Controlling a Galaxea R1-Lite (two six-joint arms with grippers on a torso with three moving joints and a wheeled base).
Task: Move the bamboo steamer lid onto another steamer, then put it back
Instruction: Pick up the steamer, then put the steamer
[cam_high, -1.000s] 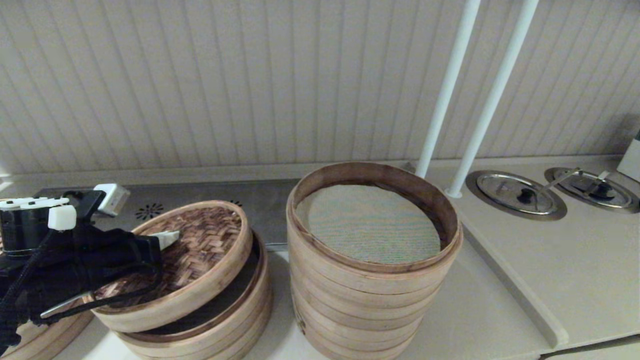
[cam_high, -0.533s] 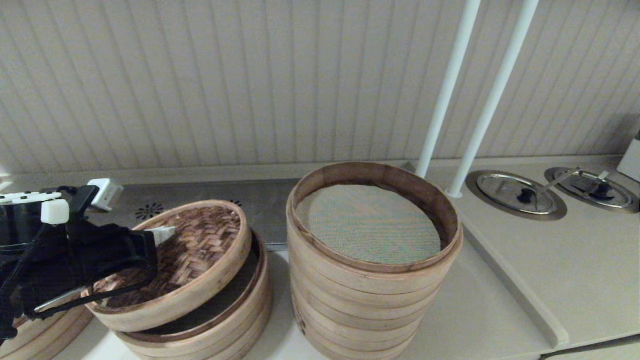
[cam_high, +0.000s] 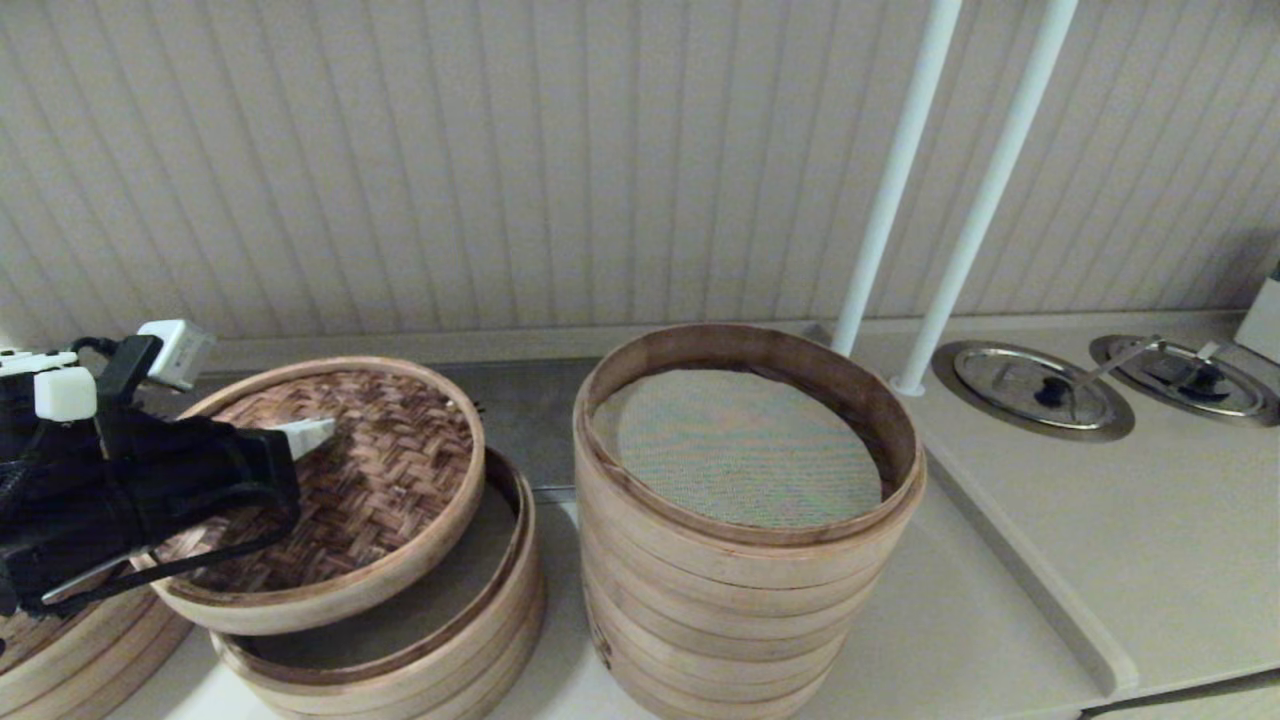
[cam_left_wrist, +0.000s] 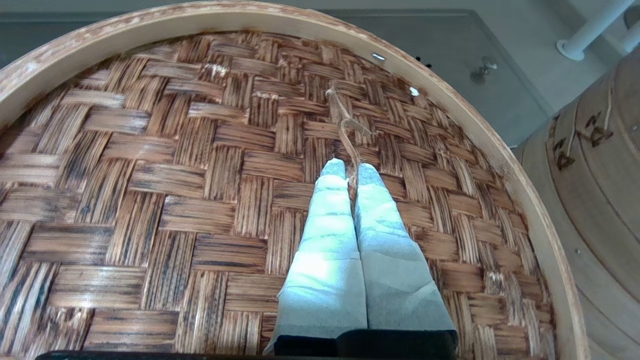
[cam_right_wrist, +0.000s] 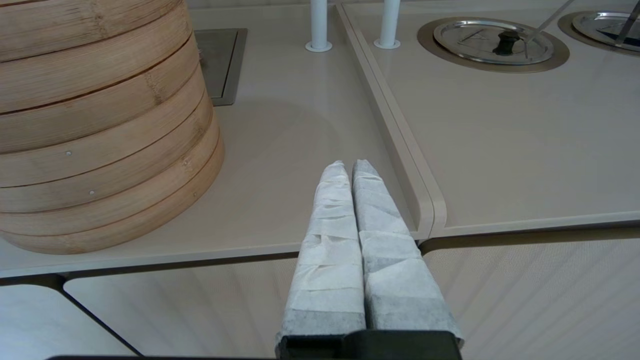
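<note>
The bamboo steamer lid (cam_high: 370, 480) hangs tilted above the short steamer (cam_high: 470, 630), its near-left side lowest. My left gripper (cam_high: 315, 432) is over the woven top (cam_left_wrist: 200, 175). In the left wrist view this gripper (cam_left_wrist: 351, 170) is shut on the lid's thin fibre handle (cam_left_wrist: 345, 120). The tall steamer (cam_high: 740, 590) with greenish-grey mesh liner (cam_high: 745, 445) stands uncovered just right of the lid. My right gripper (cam_right_wrist: 348, 164) is shut and empty. It sits low by the counter's front edge, right of the tall steamer (cam_right_wrist: 100, 125), out of the head view.
A third bamboo stack (cam_high: 60, 660) sits at the bottom left under my left arm. Two white poles (cam_high: 890, 190) rise behind the tall steamer. A raised counter edge (cam_high: 1020, 570) and two metal lids (cam_high: 1035, 388) lie to the right.
My left gripper has risen and drawn slightly left, lifting the lid further off the short steamer. The short steamer's inside now shows more. The right arm has not moved.
</note>
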